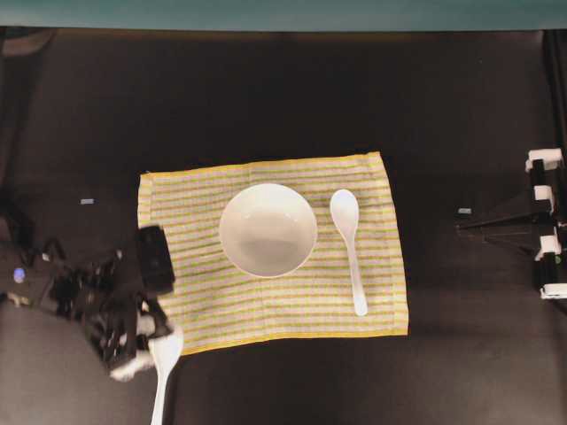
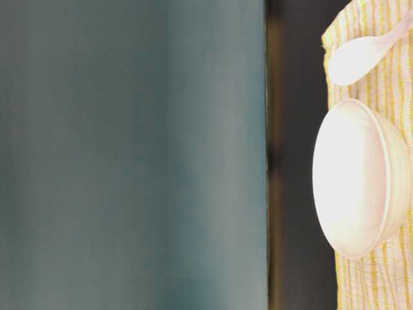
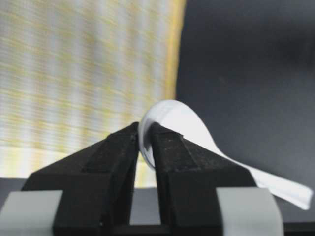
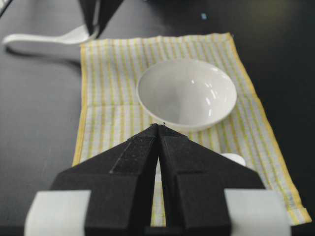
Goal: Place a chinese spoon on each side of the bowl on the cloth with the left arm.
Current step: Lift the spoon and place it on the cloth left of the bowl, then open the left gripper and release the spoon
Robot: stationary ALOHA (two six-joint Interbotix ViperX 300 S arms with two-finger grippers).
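A white bowl [image 1: 267,229] sits in the middle of the yellow-striped cloth [image 1: 372,301]. One white chinese spoon [image 1: 348,239] lies on the cloth to the bowl's right, handle toward the front. A second chinese spoon [image 1: 163,372] is off the cloth's front left corner, on or just above the black table. My left gripper [image 1: 152,348] is shut on the rim of its scoop [image 3: 187,128], with the handle trailing off to the side. My right gripper [image 1: 461,227] rests at the table's right edge, shut and empty [image 4: 158,127], pointing at the bowl [image 4: 187,93].
The table [image 1: 283,97] is black all round the cloth. Two small pale markers [image 1: 87,201] [image 1: 464,211] lie on it, one left and one right of the cloth. A teal wall [image 1: 283,13] closes the back.
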